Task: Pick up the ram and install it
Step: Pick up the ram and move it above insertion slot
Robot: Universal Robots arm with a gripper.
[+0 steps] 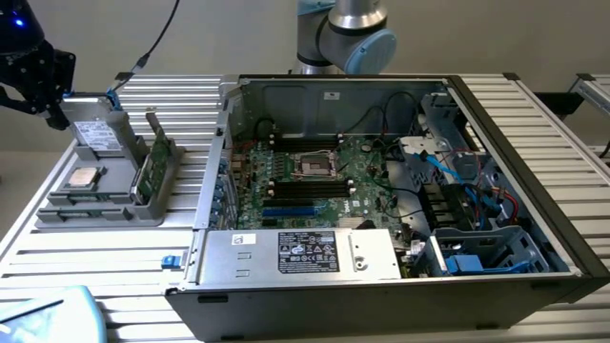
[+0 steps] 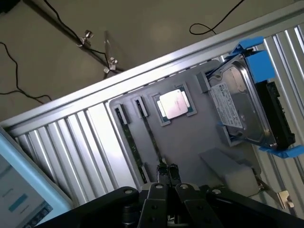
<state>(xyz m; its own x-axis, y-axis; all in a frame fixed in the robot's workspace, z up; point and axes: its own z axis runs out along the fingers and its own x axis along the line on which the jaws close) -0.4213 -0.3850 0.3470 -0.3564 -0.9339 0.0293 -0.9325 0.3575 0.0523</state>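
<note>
Hovering above the grey tray (image 2: 190,142), the jaws are clenched together, empty, clear of the ram (image 2: 149,135)

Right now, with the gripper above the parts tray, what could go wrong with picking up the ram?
The gripper is shut and holds nothing; lowered like this, its fingertips could press on the ram stick instead of straddling it.
A second ram stick sits in the neighbouring slot of the tray, so an offset approach might catch the wrong one or both.
The processor sits close beside those slots and could get knocked.
</note>
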